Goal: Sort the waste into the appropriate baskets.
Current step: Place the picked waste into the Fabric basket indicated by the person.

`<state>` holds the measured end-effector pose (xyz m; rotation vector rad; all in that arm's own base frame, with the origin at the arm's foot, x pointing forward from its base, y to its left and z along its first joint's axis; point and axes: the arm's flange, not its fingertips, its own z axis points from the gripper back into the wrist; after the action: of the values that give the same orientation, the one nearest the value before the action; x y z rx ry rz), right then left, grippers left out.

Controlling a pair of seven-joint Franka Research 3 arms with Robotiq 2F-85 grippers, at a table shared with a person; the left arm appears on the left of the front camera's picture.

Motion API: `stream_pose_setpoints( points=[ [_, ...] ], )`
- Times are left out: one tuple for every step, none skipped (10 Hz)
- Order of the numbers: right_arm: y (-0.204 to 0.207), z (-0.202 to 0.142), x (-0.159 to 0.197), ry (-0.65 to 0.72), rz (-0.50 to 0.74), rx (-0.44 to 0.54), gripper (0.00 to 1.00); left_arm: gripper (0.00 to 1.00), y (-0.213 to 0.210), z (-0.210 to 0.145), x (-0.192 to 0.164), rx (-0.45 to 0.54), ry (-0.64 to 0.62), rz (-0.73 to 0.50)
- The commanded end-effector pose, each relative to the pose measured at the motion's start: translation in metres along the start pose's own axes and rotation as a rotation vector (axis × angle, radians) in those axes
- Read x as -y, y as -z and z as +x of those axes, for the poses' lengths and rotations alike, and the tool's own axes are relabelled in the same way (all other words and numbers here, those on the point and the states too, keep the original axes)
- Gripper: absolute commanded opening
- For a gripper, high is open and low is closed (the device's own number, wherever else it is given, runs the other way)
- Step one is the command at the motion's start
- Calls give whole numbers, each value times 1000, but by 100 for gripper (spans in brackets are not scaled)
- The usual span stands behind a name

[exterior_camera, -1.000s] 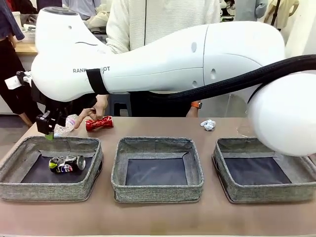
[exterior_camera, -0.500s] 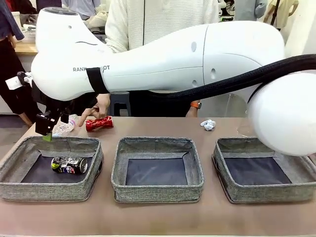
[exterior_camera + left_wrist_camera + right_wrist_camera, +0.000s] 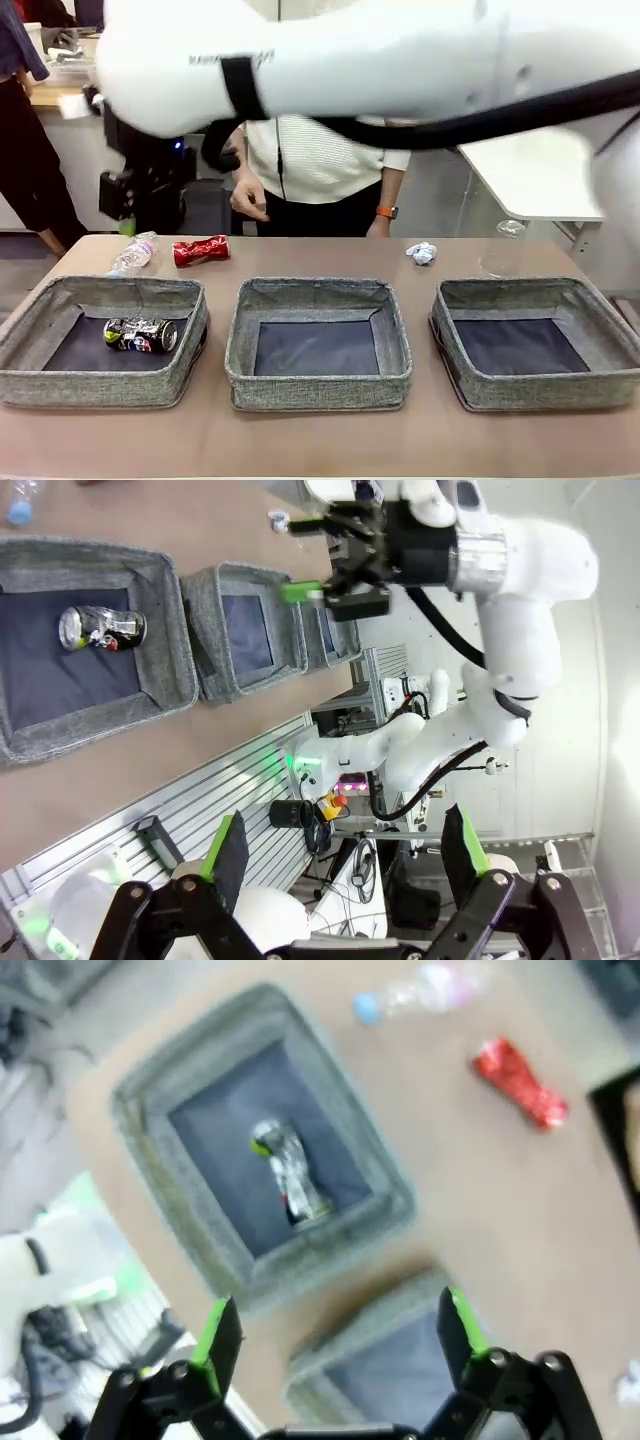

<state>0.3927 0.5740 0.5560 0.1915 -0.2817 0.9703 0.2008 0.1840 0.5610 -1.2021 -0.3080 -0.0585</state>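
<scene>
Since the frame a second earlier, my right arm had swung up from the left end of the counter (image 3: 320,440). Its right hand (image 3: 336,1312) had risen from the rim of the left grey woven fabric basket (image 3: 100,386) to hang well above it. Through that wrist's camera I saw its two green pads spread wide with nothing between them, so the right hand was open and empty. The crushed dark printed can (image 3: 140,334) had settled on its side on the left basket's dark bottom, toward its right wall. The person's hand (image 3: 247,198) had come away from the crushed red can (image 3: 201,250) and hung in the air in front of a striped white top.

The red can lay on the counter behind the left basket, with the clear plastic bottle with a blue cap (image 3: 133,254) just beside it on its left. The middle basket (image 3: 318,390) and the right basket (image 3: 540,392) stood in a row with the left one, each apart from its neighbour. The crumpled white paper ball (image 3: 423,253) lay behind the gap between the middle and right baskets. The clear plastic cup (image 3: 503,250) stood upright behind the right basket. My left hand (image 3: 345,825) was held up away from the baskets, fingers wide apart and holding nothing.
</scene>
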Motion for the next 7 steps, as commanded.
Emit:
stream_pose_setpoints(
  points=[
    [-34, -123, 1, 202, 42, 49, 100, 100, 2, -2, 1, 3, 8, -11],
    [-39, -157, 9, 284, 64, 60, 100, 100, 2, -2, 1, 3, 8, -11],
    [-43, -194, 20, 363, 96, 142, 100, 100, 2, -2, 1, 3, 8, -11],
    [-40, -228, 35, 440, 111, 167, 100, 100, 2, -2, 1, 3, 8, -11],
    [-28, -246, 50, 522, 138, 191, 100, 100, 2, -2, 1, 3, 8, -11],
    [-55, -150, 36, 428, 90, 82, 100, 100, 2, -2, 1, 3, 8, -11],
    [-55, -150, 36, 428, 90, 82, 100, 100, 2, -2, 1, 3, 8, -11]
  ],
)
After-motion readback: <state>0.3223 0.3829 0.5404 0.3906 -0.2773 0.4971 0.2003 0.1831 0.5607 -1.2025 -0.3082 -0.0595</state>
